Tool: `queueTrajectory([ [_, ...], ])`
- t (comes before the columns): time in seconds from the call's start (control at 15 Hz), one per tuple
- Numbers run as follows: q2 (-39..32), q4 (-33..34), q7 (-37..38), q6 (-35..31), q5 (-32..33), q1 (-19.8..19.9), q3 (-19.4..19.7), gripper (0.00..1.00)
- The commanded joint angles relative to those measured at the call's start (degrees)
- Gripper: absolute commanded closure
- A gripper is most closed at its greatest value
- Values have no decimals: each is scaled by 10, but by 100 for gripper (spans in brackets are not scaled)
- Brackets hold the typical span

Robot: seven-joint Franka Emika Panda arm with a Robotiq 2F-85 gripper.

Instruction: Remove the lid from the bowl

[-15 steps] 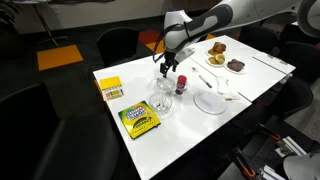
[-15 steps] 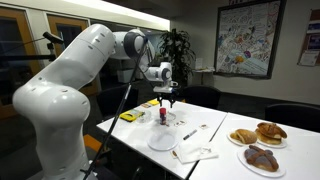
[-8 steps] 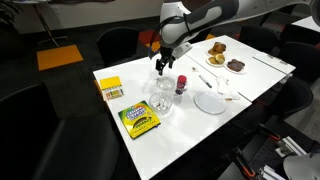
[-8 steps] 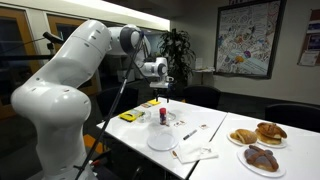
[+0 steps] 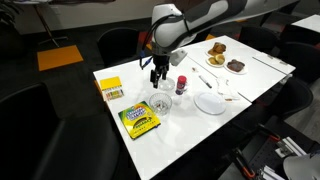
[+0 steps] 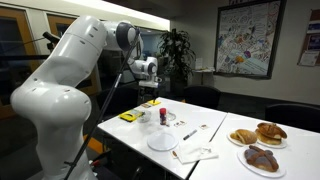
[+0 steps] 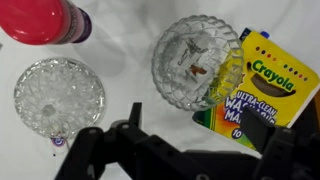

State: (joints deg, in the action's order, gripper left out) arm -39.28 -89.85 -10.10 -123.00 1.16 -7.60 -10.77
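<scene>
On the white table (image 7: 125, 55) the lid (image 7: 59, 97), a pebbled clear disc, lay flat beside the ribbed glass bowl (image 7: 197, 62), not touching it. Something small inside the bowl was unreadable. The gripper (image 5: 156, 76) hung above, jaws spread wide, empty. The crayon box (image 7: 264, 85) ran off-frame.

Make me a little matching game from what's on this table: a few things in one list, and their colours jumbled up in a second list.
Things
1. crayon box
2. bottle
3. plate
4. bowl

Colours
A. white
B. clear, see-through
C. yellow and green
D. red

Right pairs: 1-C, 2-D, 3-A, 4-B.
</scene>
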Motion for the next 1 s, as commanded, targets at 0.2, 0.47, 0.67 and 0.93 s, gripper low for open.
queueTrajectory([
  [0.2,16,-73,-6,-9,-23,-5,-9,0],
  [0.47,14,-102,9,-41,-12,-15,1,0],
  [0.67,14,-127,12,-109,17,-26,12,0],
  [0.93,5,-144,19,-166,39,-32,16,0],
])
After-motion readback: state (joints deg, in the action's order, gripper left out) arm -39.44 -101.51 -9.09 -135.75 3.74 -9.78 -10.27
